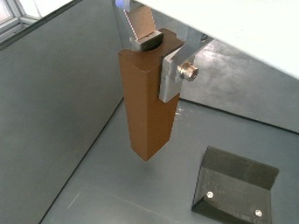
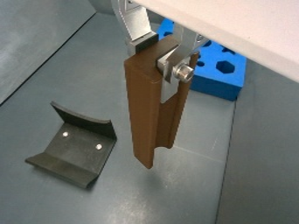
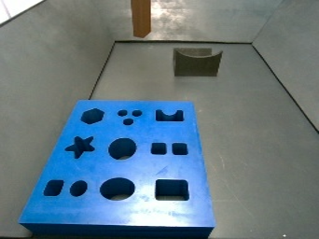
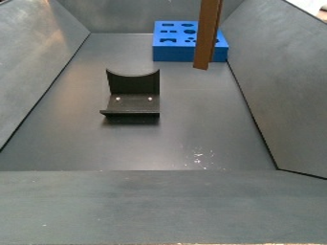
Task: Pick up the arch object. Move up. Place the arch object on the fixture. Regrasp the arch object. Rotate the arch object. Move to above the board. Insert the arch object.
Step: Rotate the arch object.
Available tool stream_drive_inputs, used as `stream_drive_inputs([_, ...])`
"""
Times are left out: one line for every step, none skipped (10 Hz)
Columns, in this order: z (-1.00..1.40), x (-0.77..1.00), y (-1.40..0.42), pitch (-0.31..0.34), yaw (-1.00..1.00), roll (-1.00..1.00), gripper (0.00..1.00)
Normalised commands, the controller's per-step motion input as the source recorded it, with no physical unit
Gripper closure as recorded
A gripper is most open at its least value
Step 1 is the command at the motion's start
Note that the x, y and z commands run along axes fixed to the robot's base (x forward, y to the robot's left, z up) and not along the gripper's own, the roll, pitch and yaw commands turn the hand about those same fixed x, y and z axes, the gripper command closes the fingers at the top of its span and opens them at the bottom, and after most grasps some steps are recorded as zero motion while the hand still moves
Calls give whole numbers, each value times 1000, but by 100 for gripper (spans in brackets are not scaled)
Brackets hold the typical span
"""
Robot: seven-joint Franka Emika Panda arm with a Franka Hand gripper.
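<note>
In a wrist view the gripper (image 1: 160, 57) is clamped on the upper end of the arch object (image 1: 149, 101), a long orange-brown bar that hangs upright, its lower end clear of the grey floor (image 1: 70, 131); one silver finger (image 1: 177, 72) presses flat against the bar's side and the opposite one sits at its top. The fixture (image 1: 237, 184), a dark bracket on a base plate with two pale screws, lies on the floor off to one side of the bar, not touching it. In a wrist view from the opposite side the gripper (image 2: 158, 52) again grips the arch object (image 2: 152, 114) near its top, with the fixture (image 2: 73, 144) on the floor beside the bar's lower end and the blue board (image 2: 216, 72) with its cut-outs behind the bar. In a side view only the lower part of the arch object (image 3: 141, 19) shows at the top edge, well above the floor, left of the fixture (image 3: 196, 62) and beyond the board (image 3: 122, 163). In a side view from the other end, the arch object (image 4: 206, 33) hangs upright in front of the board (image 4: 182, 43), to the right of the fixture (image 4: 132, 95); the gripper itself is out of frame in both side views.
</note>
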Motion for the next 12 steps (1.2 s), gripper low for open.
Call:
stream_drive_inputs([0,-126,38,25,-1000,-52,100])
stream_drive_inputs([3,-120,38,23,-1000,-46,100])
stream_drive_inputs([12,-103,33,20,-1000,-49,100])
stream_drive_inputs([27,-79,21,17,-1000,-56,100])
stream_drive_inputs([29,-70,17,18,-1000,-59,100])
stream_drive_inputs([33,-52,17,20,-1000,-73,100])
stream_drive_inputs([34,-46,17,21,-1000,-81,100])
stream_drive_inputs([35,-41,16,26,-1000,-100,100])
stream_drive_inputs([37,-40,16,30,-1000,-121,100])
stream_drive_inputs([38,-39,16,36,-949,-145,100])
stream_drive_inputs([39,-38,15,35,-698,-145,100])
stream_drive_inputs([41,-34,14,32,-413,-144,100])
